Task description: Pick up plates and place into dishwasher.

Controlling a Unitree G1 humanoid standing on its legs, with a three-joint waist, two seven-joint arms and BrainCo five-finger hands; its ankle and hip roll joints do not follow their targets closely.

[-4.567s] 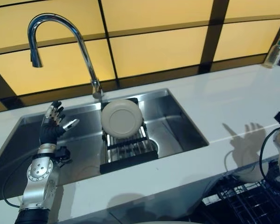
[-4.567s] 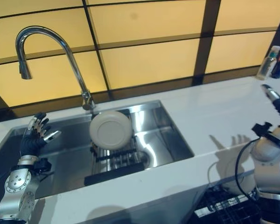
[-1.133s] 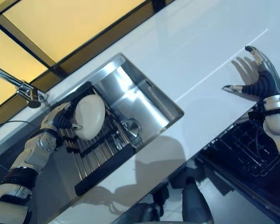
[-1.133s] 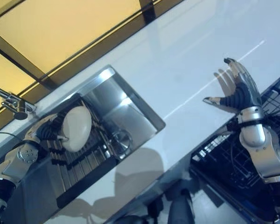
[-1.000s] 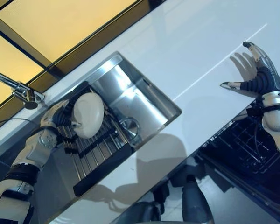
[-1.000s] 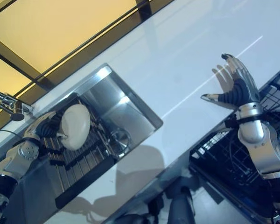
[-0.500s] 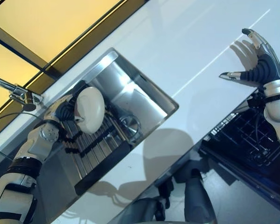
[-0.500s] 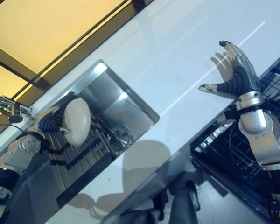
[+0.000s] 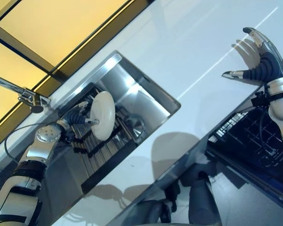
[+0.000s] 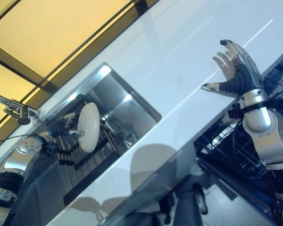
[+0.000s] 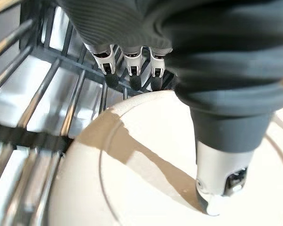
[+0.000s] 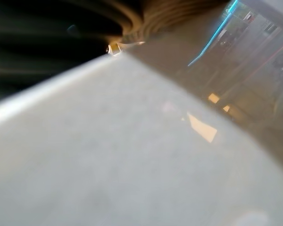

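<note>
Plate: I had the white plate (image 9: 103, 122) pinched at its rim by my left hand (image 9: 77, 117), on edge above the drying rack (image 9: 87, 141) in the sink (image 9: 153, 96), at about 9 o'clock in the eye view.
Left fingers: fingers (image 11: 129, 63) behind the plate, thumb pressed on its face; an edge pinch suited lifting it clear of the rack's bars.
Right hand: my right hand (image 9: 262, 66) hung spread and empty over the white surface (image 9: 188, 52) at 2 o'clock, near the dishwasher rack (image 9: 254, 146), likely ready to receive.
Change: compared with half a second earlier, the plate sat further out from the rack and turned more edge-on.
</note>
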